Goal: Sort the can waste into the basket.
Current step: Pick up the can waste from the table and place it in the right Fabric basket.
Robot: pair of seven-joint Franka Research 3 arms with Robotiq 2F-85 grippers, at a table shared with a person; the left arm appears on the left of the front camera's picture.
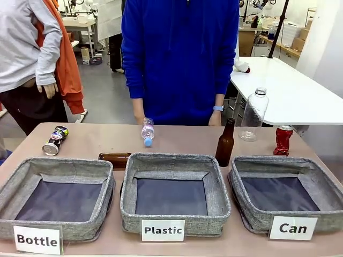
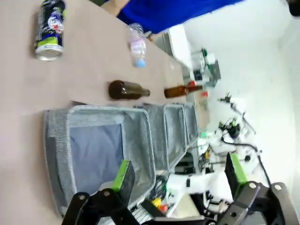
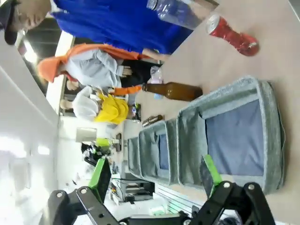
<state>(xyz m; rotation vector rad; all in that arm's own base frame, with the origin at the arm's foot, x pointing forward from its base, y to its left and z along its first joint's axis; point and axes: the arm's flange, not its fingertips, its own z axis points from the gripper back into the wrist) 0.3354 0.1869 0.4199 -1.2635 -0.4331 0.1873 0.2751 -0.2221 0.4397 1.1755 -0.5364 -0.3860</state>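
A dark can (image 1: 55, 140) with a silver top lies on its side at the table's far left, also in the left wrist view (image 2: 49, 29). A dented red can (image 1: 282, 140) stands at the far right, behind the grey basket labelled "Can" (image 1: 316, 182); the right wrist view shows this red can (image 3: 232, 35) beyond the same basket (image 3: 269, 136). The basket is empty. My left gripper (image 2: 180, 180) hangs open on my side of the near-left basket. My right gripper (image 3: 154, 176) is open too, on my side of the Can basket. Nothing is between either pair of fingers.
Baskets labelled "Bottle" (image 1: 32, 176) and "Plastic" (image 1: 177, 160) sit left and middle. One brown bottle (image 1: 114, 158) lies behind them, another (image 1: 224, 143) stands upright. A small plastic bottle (image 1: 147, 131) lies at the far edge, a large one (image 1: 253, 114) stands right. A person in blue (image 1: 179, 59) stands opposite.
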